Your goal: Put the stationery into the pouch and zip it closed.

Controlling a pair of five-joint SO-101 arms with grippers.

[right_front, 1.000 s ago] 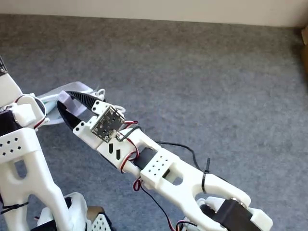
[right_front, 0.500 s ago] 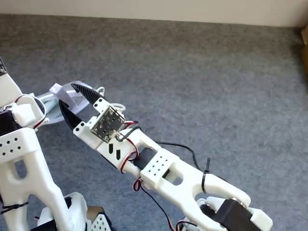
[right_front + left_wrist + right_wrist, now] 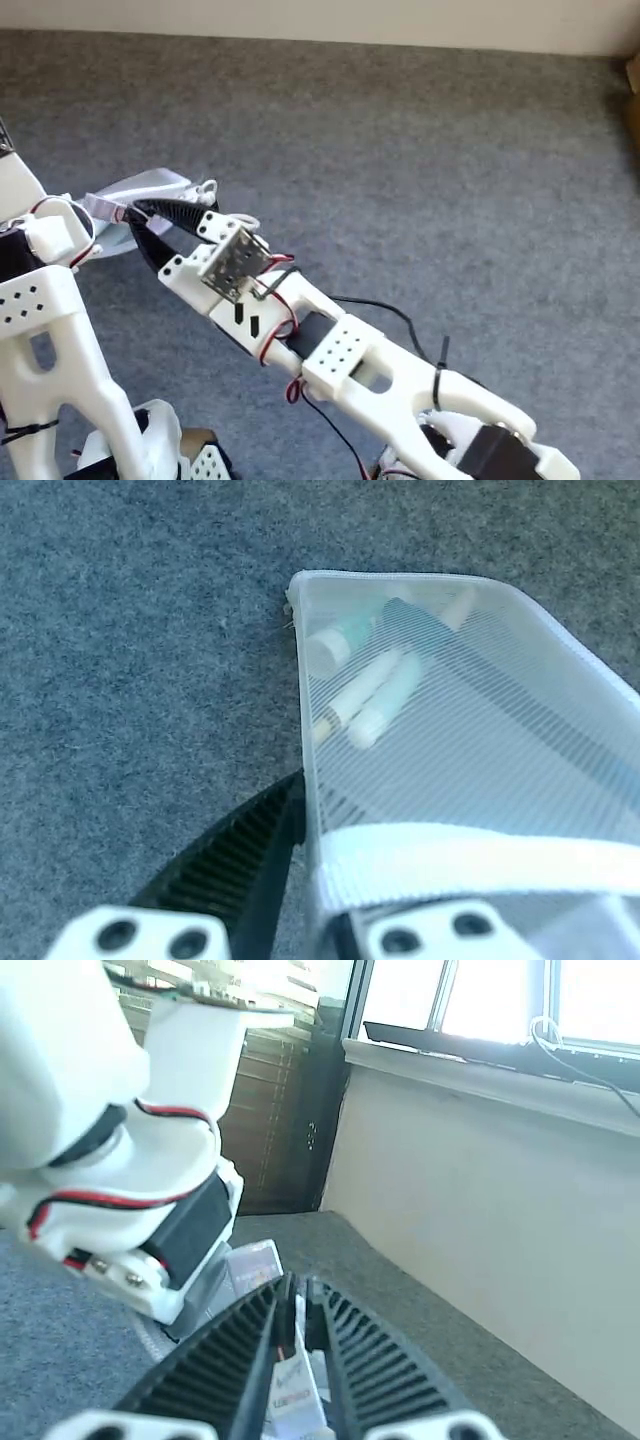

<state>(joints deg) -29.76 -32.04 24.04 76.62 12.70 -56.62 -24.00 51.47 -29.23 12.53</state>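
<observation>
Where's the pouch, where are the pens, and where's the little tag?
pouch [image 3: 480, 740]: left wrist view, its striped see-through side.
pens [image 3: 362, 688]: left wrist view, middle of the white one.
tag [image 3: 290, 1385]: right wrist view, its printed face.

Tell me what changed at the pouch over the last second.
The right gripper had its fingers spread around the pouch's tag. They have now closed on it, and that arm has shifted slightly along the table. The pouch, with the stationery inside, stayed in the left gripper, which kept its place.
</observation>
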